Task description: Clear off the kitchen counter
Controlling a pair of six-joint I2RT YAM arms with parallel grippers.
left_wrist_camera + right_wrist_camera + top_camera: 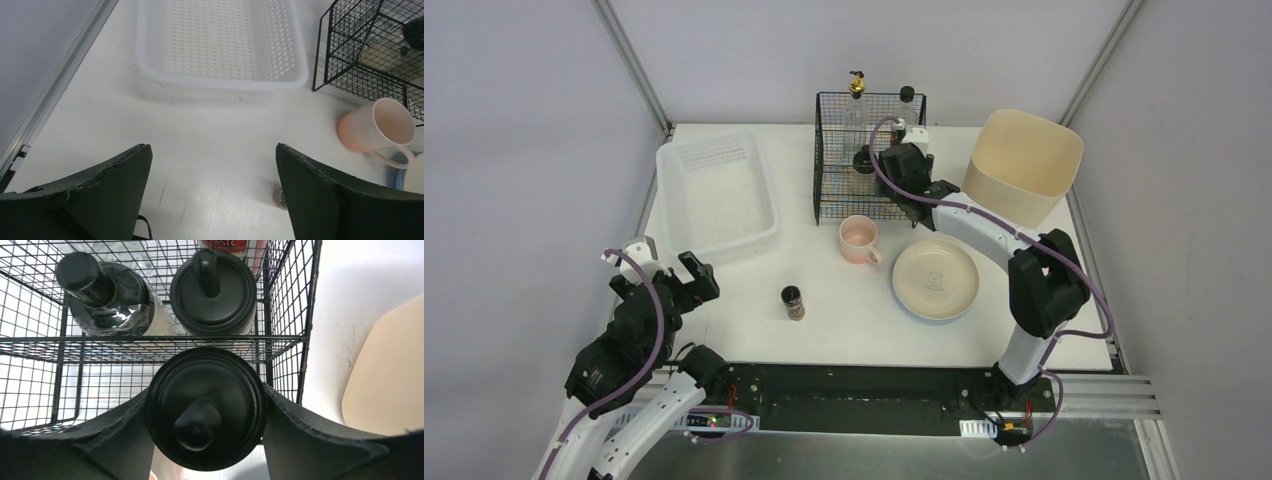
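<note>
The step in hand looks like stowing a bottle in the wire rack [839, 190] at the back of the surface [854, 335]. The right arm [984, 230] reaches out to the rack. In the wrist view its jaws are closed partway, pressing on both sides of the black-lidded bottle [205, 407]. That bottle sits at the rack's near section, on this side of a cross wire. Beyond the wire stand a dark-capped bottle [105, 295] and a second lidded bottle [213, 290]. Whether the held bottle has reached the rack floor cannot be told from here.

The left arm [639, 320] hangs over the near left corner of the surface, its jaws spread wide with nothing between them.

The surface is far from cleared. A pink mug [859, 240] lies just in front of the rack, a plate [935, 279] is beside it, and a small jar [793, 302] stands nearer the middle. A white tray [719, 195] and a beige bin [1022, 165] sit at the back.

Next, the bottle probably needs lowering until it stands firm, clear of the cross wire. Then the right jaws should open and lift straight up, so the wires and neighbouring bottles are not knocked.
</note>
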